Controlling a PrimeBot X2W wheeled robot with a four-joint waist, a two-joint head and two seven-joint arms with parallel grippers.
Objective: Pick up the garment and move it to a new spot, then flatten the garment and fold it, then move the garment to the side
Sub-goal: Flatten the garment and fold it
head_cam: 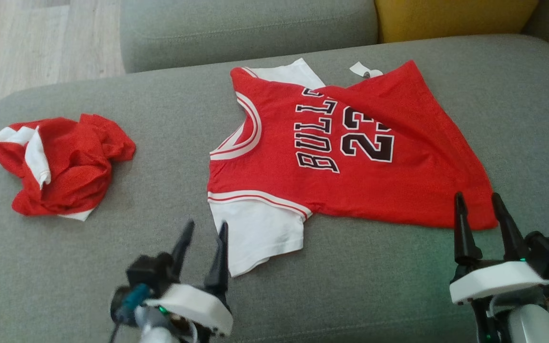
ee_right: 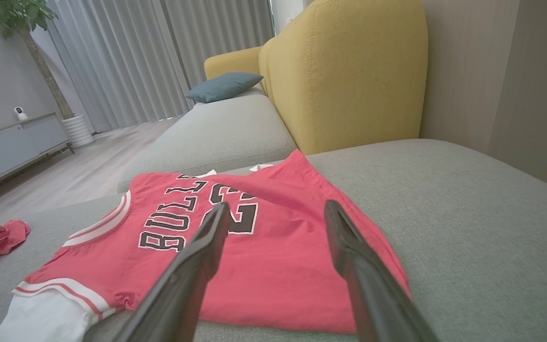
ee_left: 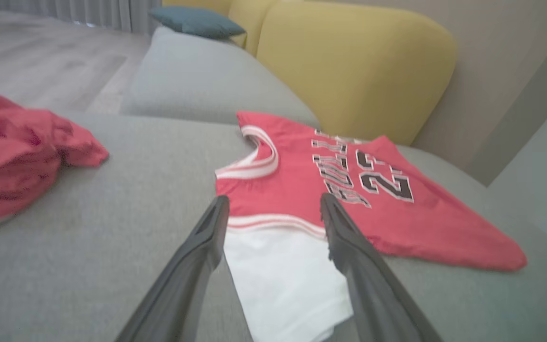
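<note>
Grey sofa (head_cam: 374, 286), red jersey (head_cam: 398, 181), left hand (head_cam: 208, 224) open, right hand (head_cam: 477, 196) open, empty

Soft even daylight, left wrist view blurred

Head high, wrists low, same jersey (head_cam: 398, 186)

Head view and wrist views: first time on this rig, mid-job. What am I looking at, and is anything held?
This is a wheeled robot with two arms. The head view looks down at a grey sofa seat. Each wrist view looks along that arm's two dark fingers. A red jersey with white sleeves lies spread on the seat; a crumpled red garment sits apart on the robot's left. The left end effector hangs by the near white sleeve, the right end effector by the hem corner. Both are open and hold nothing.
</note>
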